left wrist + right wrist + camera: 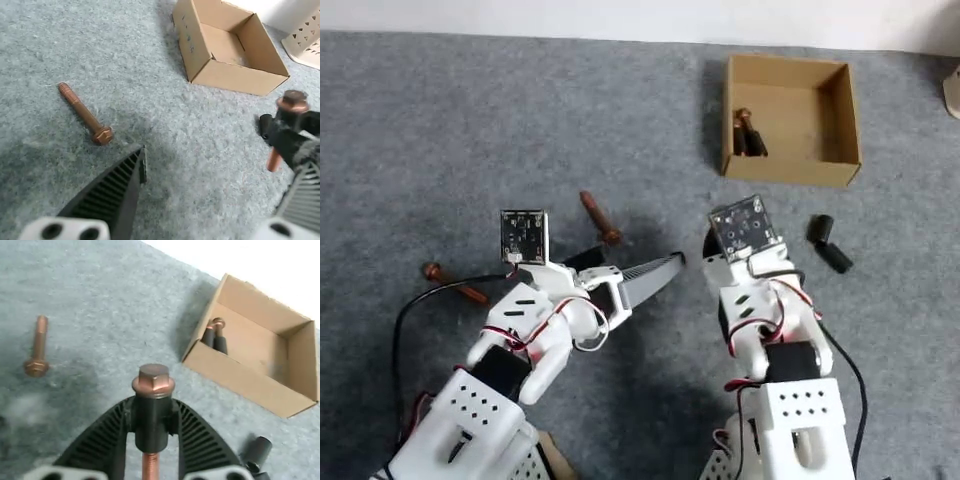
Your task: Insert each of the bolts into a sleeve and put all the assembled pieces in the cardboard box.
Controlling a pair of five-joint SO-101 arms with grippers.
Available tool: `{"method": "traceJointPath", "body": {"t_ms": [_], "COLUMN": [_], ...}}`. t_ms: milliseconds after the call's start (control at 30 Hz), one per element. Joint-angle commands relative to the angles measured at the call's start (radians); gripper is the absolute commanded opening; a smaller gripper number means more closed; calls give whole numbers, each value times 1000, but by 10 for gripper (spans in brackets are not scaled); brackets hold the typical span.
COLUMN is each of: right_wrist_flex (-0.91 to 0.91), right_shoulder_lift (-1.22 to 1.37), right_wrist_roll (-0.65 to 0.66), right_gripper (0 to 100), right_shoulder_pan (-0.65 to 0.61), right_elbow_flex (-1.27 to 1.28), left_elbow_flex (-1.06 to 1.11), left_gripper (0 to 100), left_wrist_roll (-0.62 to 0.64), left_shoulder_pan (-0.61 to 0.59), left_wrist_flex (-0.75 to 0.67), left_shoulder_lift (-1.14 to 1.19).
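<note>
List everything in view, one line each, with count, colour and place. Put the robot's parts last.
carpet: one, grey, under everything
box: one, brown cardboard, ahead of the right arm
assembled pieces: two, it seems, copper bolts in black sleeves, in a corner of the box
bolts: two, copper, loose near the left arm
sleeves: two, black, loose beside the right arm
held piece: one, copper bolt in black sleeve, in the right gripper
basket: one, white, beyond the box
left gripper: one, black fingers, open
right gripper: one, black fingers, shut on held piece
</note>
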Motion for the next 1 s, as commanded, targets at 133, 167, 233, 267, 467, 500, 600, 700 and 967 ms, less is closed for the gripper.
{"method": "traceJointPath", "body": {"t_ms": [133, 167, 233, 267, 467, 500, 600, 700, 967], "right_wrist_flex": [-5, -5, -5, -5, -5, -5, -4, -4, 1], "right_shoulder_lift": [242, 286, 369, 409, 656, 699, 832, 960, 1248], "right_wrist_roll": [21, 21, 21, 23, 28, 28, 28, 29, 29], "right_gripper": [5, 5, 5, 5, 5, 5, 5, 5, 5], "right_shoulder_pan": [85, 91, 104, 105, 151, 162, 197, 222, 234], "right_elbow_flex": [-211, -245, -317, -354, -615, -661, -797, -911, -1173], "left_elbow_flex": [-10, -10, -10, -10, -10, -10, -10, -10, 4], "left_gripper": [421, 421, 421, 421, 421, 421, 421, 421, 421], "left_wrist_roll": [6, 6, 6, 5, 3, 2, 2, 2, 0], "left_shoulder_pan": [-13, -13, -13, -13, -13, -13, -13, -13, -13], "left_wrist_flex": [-21, -21, -21, -21, -21, -21, -21, -21, -25], "left_shoulder_lift": [-12, -12, -12, -12, -12, -12, -12, -12, -12]}}
